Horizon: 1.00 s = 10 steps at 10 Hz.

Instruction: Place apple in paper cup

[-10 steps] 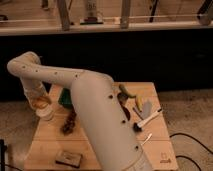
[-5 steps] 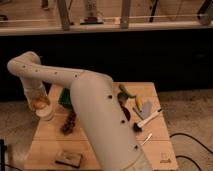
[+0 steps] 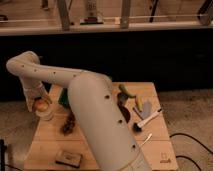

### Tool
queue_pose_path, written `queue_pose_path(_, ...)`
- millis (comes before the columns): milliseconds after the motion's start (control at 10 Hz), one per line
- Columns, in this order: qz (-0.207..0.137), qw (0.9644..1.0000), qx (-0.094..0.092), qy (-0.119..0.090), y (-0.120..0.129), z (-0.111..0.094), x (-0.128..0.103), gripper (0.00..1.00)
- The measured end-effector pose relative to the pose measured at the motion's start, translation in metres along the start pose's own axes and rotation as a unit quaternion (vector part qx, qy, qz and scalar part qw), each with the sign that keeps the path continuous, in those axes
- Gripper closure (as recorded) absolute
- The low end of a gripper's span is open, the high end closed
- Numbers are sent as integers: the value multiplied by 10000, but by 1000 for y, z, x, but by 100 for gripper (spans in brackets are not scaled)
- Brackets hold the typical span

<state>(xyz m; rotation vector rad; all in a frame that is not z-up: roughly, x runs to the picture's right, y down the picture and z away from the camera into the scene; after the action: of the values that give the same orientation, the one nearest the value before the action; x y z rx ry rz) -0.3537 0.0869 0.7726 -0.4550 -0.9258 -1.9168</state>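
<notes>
Gripper (image 3: pixel 39 98) hangs at the far left end of the wooden table (image 3: pixel 100 161), pointing downward at the tip of the white arm (image 3: pixel 95 115), which bends back from an elbow above it and then sweeps down to the right across the middle of the scene. It stands well open and grips nothing. Directly under the gripper is the apple (image 3: pixel 42 105), a small yellowish-orange ball dropping from the opened fingers, still above the paper cup (image 3: pixel 46 115). The cup stands upright on the table just below the gripper, near the table's left edge.

Just to the right of the gripper, partly hidden behind the arm, is a dark green object (image 3: pixel 62 98). Below and to the right of it lies a brownish clump (image 3: pixel 68 124) on the wood. Farther down, toward the near edge, lies a flat dark rectangular item (image 3: pixel 68 158). Well away to the right, past the arm, lie a yellow-green piece (image 3: pixel 125 92), a white-handled utensil (image 3: pixel 149 119) and a dark brush-like object (image 3: pixel 137 128). Black cables (image 3: pixel 186 146) run over the floor beyond the table's right side.
</notes>
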Motion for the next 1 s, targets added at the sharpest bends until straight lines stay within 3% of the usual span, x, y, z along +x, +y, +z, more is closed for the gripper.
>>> queue_pose_path(1000, -69, 9997, -217, -1, 2, -5, 0, 25)
